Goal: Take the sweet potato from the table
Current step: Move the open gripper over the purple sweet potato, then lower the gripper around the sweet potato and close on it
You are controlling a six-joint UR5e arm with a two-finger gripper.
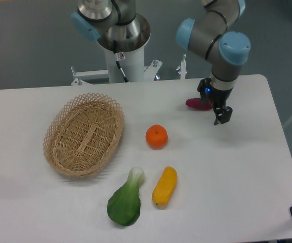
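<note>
The sweet potato point(195, 104) is a small magenta tuber lying on the white table point(247, 167) at the back right. Its right end is hidden behind my gripper point(215, 107), which hangs over that end with its dark fingers point(222, 116) spread open and pointing down. Nothing is held between the fingers. Whether the fingers touch the tuber cannot be made out.
A round orange point(156, 136) sits left of and nearer than the sweet potato. A yellow-orange oblong vegetable point(164, 186) and a green bok choy point(125, 199) lie near the front. A wicker basket point(84, 133) stands at the left. The arm's base column point(122, 48) rises behind the table.
</note>
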